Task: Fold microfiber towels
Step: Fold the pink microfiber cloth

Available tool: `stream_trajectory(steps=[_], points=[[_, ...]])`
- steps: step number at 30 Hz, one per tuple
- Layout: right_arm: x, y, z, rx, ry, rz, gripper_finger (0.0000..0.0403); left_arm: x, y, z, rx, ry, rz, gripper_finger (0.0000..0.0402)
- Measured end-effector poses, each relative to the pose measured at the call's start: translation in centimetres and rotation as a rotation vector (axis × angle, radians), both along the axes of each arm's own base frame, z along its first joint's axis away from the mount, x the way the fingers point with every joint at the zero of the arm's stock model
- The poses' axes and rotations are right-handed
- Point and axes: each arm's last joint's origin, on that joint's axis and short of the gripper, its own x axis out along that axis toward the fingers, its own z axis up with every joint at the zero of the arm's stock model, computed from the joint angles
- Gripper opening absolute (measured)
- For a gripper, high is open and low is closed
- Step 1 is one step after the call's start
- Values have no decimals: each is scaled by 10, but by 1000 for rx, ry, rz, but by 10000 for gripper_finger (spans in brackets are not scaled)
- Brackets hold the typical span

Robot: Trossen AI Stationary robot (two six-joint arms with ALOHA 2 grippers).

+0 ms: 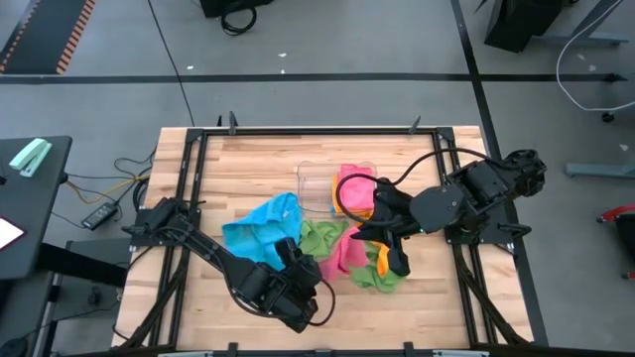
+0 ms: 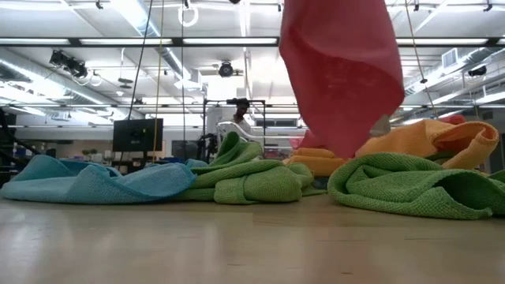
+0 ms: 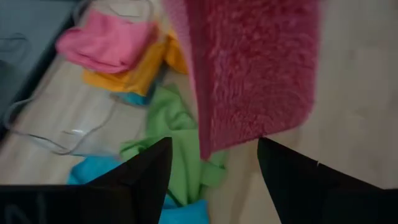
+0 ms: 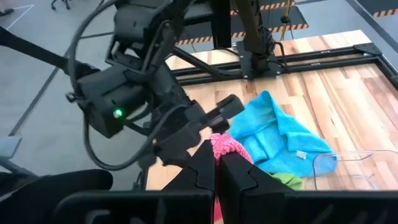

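Lighting: bright, even, from overhead ceiling strip lights (image 2: 142, 41); glare behind the hanging pink towel (image 2: 343, 71). Shadows: soft, faint on the surface (image 1: 248, 169). Focus: left wrist view blurred; low view's foreground soft.

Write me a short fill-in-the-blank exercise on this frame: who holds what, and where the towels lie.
1. The right tool is shut on the hanging ____ towel.
2. The left tool is ____, its fingers either side of that towel's lower edge.
3. The clear tray holds folded pink and ____ towels.
4. The blue towel lies on the table beside a ____ one.

Missing words: pink; open; orange; green
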Motion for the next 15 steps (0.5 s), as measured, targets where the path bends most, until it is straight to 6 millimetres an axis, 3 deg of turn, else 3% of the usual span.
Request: stream_trajectory(steps=[7, 15], points=[[-4, 4, 2, -15, -3, 73, 8, -14, -1, 24, -49, -57, -26, 223], [-2, 4, 5, -50, -44, 101, 8, -8, -2, 28, -143, -64, -78, 228]])
